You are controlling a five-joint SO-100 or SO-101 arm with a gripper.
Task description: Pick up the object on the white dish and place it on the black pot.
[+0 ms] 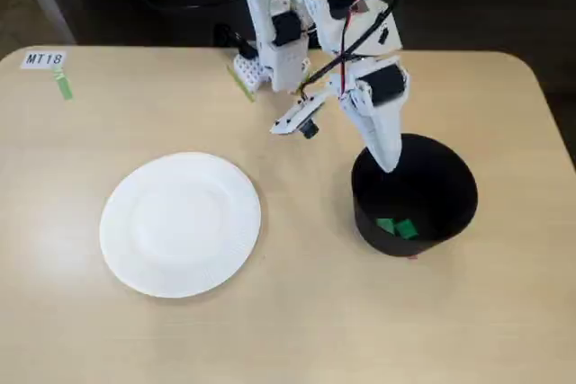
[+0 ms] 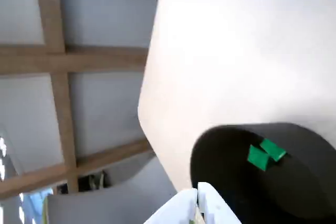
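Fixed view shows the white arm reaching down from the table's far edge, its gripper [image 1: 387, 161] hanging over the back rim of the black pot [image 1: 432, 177]; the fingers meet in a single white tip there, so the claw looks closed with nothing between its fingers. Two small green blocks lie together on the pot's floor, near its front wall; the left one [image 1: 386, 225] and the right one [image 1: 407, 229] touch or nearly touch, and I cannot tell which of them is the task's cube. The white paper plate [image 1: 135, 263] sits well apart to the left of the pot in this view, its ribbed rim plain to see. A white label [image 1: 43, 59] marked MT18 sits at the far left corner of the beige table [image 1: 306, 321], with a strip of green tape [image 1: 63, 85] just below it.

Wrist view looks down past the white fingertips [image 2: 207, 203], pressed together at the bottom edge, into the pot [image 2: 220, 150]; both green blocks [image 2: 257, 157] [image 2: 273, 149] rest inside it, side by side.
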